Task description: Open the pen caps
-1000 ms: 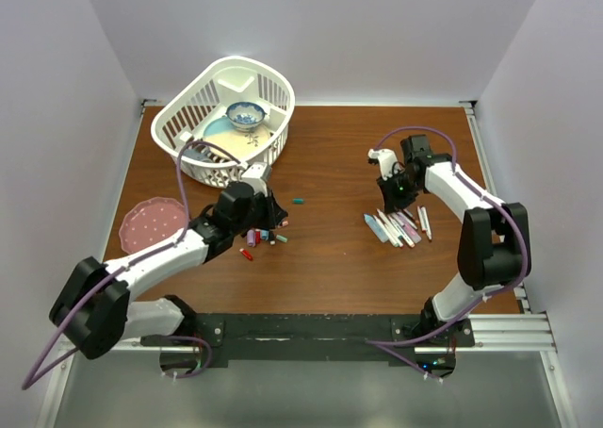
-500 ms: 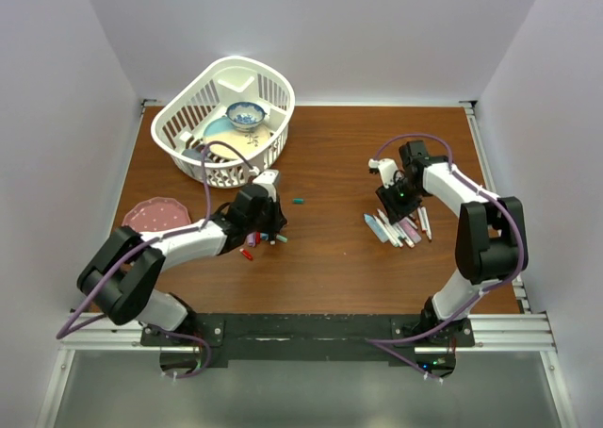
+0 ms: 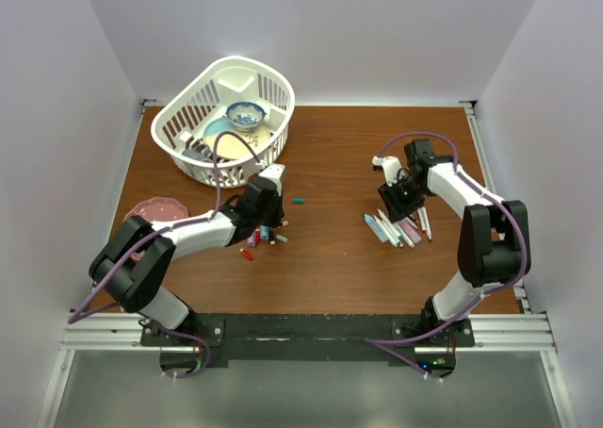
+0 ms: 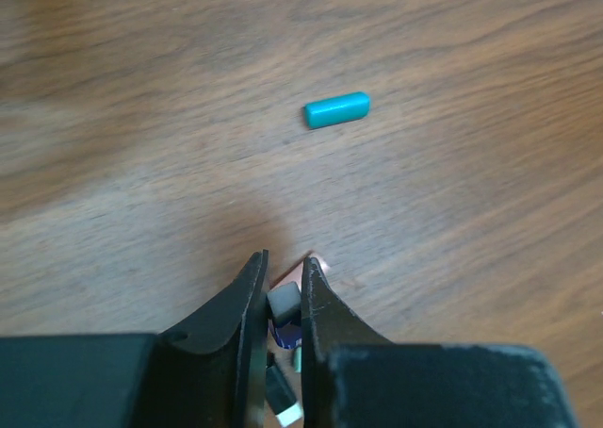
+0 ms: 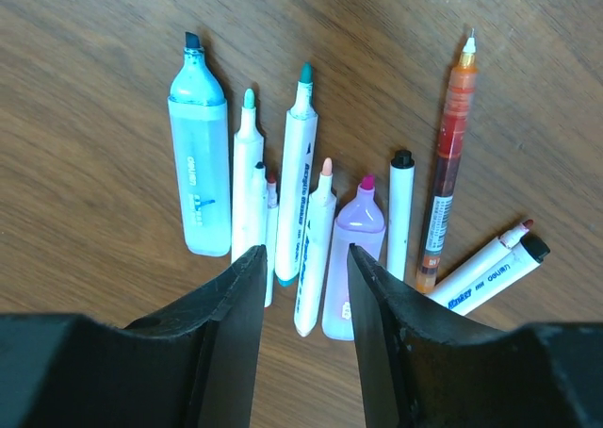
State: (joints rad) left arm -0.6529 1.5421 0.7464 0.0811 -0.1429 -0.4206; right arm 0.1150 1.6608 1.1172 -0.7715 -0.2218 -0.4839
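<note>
A: Let's start with the pen caps (image 3: 262, 232). Where do we have them?

B: They are heaped in a small coloured cluster on the desk (image 3: 330, 258), left of centre and right under the left pincer (image 4: 283, 261). One teal cap (image 4: 336, 109) lies apart, farther out. The left pincer is squeezed narrow on a grey piece (image 4: 283, 303). We take it for a cap, though we can't be sure.

A: And what has just changed?

B: Within the last second the right pincer (image 5: 305, 252) went from closed to parted. It now hangs empty over the pens (image 5: 247, 192), which lie in a row on the right of the desk. Meanwhile the left arm has swung its elbow up and turned above the cluster.

A: What does that mean for us?

B: We judge that one more pen has been laid with its fellows and its cap is about to join the heap. Nearly every pen shows a bare tip. Two end in black, and we cannot tell whether those are caps.

A: Is there any writing?

B: The light-blue highlighter (image 5: 198, 178) carries small lettering that looks like "deli". The two white pens at the right (image 5: 485, 270) seem to carry the same. The script on the long white pen (image 5: 300, 192) and the print on the orange pen (image 5: 450, 155) are too small for us to read.

A: And farther out?

B: There is a white basket (image 3: 273, 84) at the far left and a pink plate (image 3: 151, 211) near the left edge.
</note>
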